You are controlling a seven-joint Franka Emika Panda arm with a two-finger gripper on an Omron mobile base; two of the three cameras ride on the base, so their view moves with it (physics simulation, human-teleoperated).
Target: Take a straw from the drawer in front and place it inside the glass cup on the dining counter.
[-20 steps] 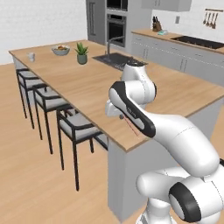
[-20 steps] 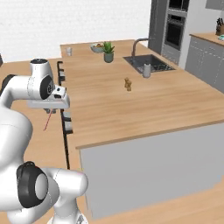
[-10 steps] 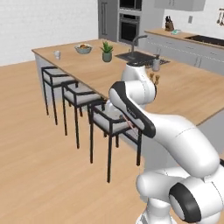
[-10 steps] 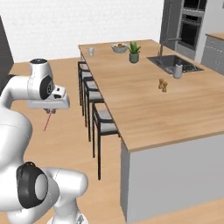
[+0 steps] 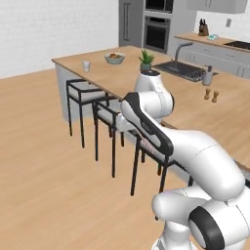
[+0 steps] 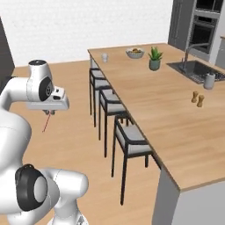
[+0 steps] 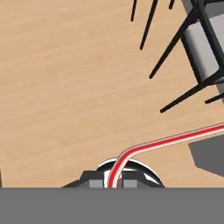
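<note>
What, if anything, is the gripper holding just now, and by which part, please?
The gripper is shut on the straw, pinching its short end just past the bend.

I stand in a home kitchen. Evidence: a long light-wood dining counter (image 6: 176,114) with inset sink (image 6: 197,70) and faucet (image 5: 179,49), bar stools (image 6: 127,145) alongside, stacked wall ovens (image 5: 157,27), a knife block (image 5: 203,29), wood plank floor (image 5: 44,161).

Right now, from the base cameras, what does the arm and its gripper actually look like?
The arm is made of glossy white rounded segments with dark grey-black bands at the joints and a round dark cap at one joint. The gripper hangs from a boxy light-grey hand with small dark fingertips. No cables show.
</note>
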